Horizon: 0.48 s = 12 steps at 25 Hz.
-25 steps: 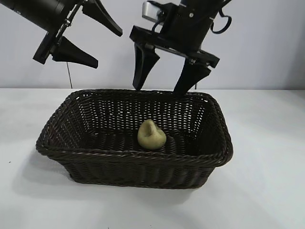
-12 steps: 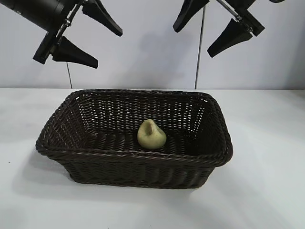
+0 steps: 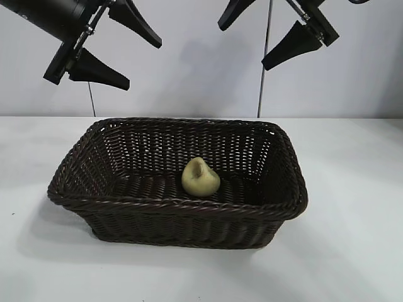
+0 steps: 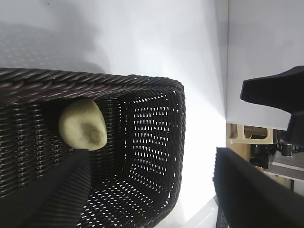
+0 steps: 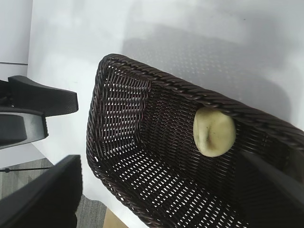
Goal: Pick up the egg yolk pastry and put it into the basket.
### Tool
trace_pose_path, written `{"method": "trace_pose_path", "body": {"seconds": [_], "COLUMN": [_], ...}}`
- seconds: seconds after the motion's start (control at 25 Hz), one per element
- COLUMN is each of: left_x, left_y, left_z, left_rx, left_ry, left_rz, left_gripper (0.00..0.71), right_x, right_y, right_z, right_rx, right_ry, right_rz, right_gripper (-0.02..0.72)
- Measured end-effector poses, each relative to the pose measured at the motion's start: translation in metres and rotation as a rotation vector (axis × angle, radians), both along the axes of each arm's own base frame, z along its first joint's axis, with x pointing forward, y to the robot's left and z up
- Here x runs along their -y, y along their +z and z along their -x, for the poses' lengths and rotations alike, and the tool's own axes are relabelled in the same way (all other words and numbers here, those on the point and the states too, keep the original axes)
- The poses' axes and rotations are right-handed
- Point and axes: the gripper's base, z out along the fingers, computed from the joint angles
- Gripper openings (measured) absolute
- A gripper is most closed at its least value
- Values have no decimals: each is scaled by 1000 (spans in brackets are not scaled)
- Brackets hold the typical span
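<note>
The egg yolk pastry (image 3: 200,177), a small pale yellow bun with a dent, lies on the floor of the dark brown wicker basket (image 3: 75,189), near its back wall. It also shows in the left wrist view (image 4: 83,124) and the right wrist view (image 5: 214,131), inside the basket (image 4: 156,161) (image 5: 142,156). My left gripper (image 3: 129,53) hangs open high above the basket's left end, holding nothing. Raised above the basket's right end, my right gripper (image 3: 258,38) is open and empty too.
The basket stands on a white table (image 3: 352,251) before a pale wall. A thin dark cable (image 3: 263,69) hangs behind the basket at the right. Bare table lies all round the basket.
The right gripper has risen from just over the basket's back rim to high at the upper right and tilted. The pastry, basket and left gripper have stayed put.
</note>
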Motion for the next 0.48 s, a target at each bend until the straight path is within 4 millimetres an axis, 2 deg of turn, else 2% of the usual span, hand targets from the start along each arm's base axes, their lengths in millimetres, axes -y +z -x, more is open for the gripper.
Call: {"method": "trace_pose_path", "body": {"seconds": [0.48], "left_x": [0], "left_y": [0], "left_z": [0], "left_rx": [0], "left_ry": [0], "left_rz": [0], "left_gripper": [526], "right_x": [0], "right_y": [1], "right_z": [-4], "right_rx": [37], "right_ry": [-30], "right_rz": [-4], "right_gripper": [624]}}
